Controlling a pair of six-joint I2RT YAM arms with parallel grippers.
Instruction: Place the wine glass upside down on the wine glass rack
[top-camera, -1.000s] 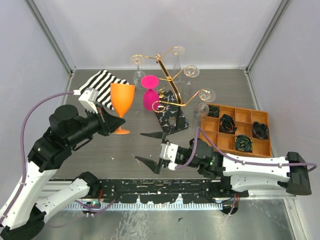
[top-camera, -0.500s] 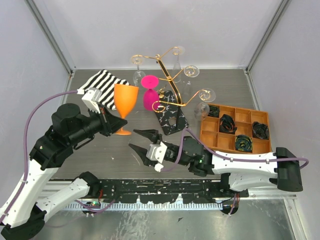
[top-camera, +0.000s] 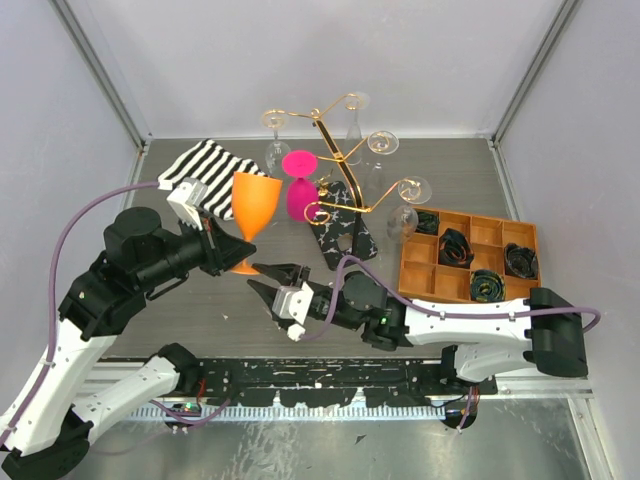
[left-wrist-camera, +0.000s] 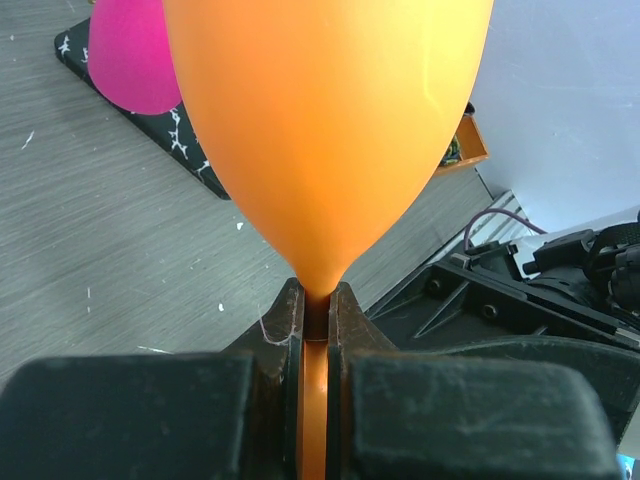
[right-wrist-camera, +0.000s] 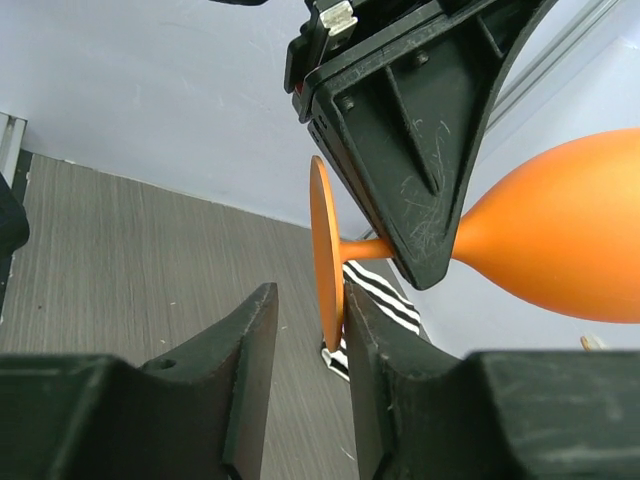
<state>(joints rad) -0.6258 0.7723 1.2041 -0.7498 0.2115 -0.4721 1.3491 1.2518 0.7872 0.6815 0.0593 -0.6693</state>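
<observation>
Closing your right fingers (right-wrist-camera: 250, 380), half-open at the foot (right-wrist-camera: 325, 250) of the orange wine glass (top-camera: 252, 205), off-centre could lever it askew, since your left fingers (left-wrist-camera: 285, 330) clamp its stem (left-wrist-camera: 316, 315).

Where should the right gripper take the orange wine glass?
Probably at the foot of the orange wine glass: the left gripper fills the short stem, and the bowl is wide. The foot is a thin disc, edge-on to the right gripper; come from the near side, jaws astride its rim.

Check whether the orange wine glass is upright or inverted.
Upright: the orange wine glass shows bowl above foot, left gripper clamping its stem.
</observation>
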